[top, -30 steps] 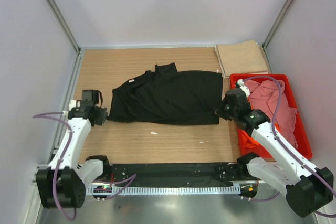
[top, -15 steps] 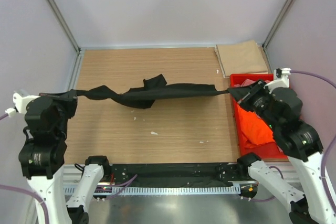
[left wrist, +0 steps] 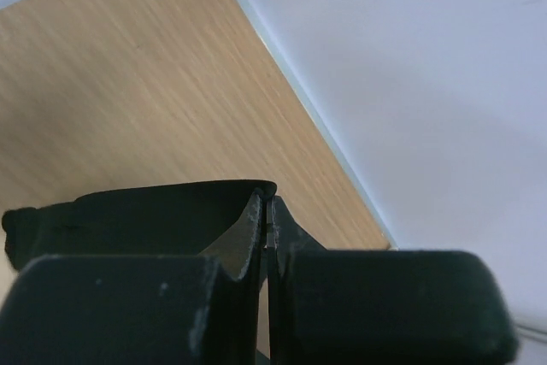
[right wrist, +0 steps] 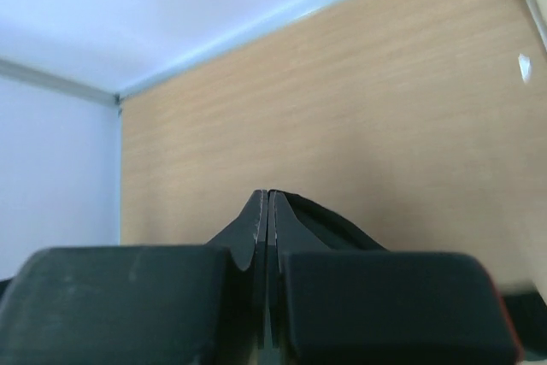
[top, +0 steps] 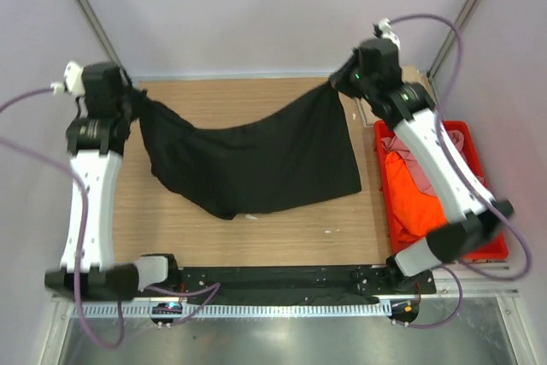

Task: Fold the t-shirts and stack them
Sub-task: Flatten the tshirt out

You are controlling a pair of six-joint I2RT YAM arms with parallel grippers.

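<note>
Black t-shirt (top: 256, 156) hangs spread between both arms over the table (top: 291, 232), sagging mid-span. The overhead view shows the whole cloth, and the grip points are clear. In the wrist views the left gripper (left wrist: 267, 211) and right gripper (right wrist: 267, 203) are each pinched tight on a black fold. Hem contact with the table: cannot tell. The right arm partly hides the orange t-shirt (top: 410, 207) in the red crate (top: 491, 250).

black t-shirt (left wrist: 128, 211) — mostly in plain view | crate (top: 380, 138) — partly under arm

Black t-shirt (top: 256, 160) hung by two corners, sagging, orange t-shirt (top: 412, 211) and pink t-shirt (top: 397, 161) crumpled at right
</note>
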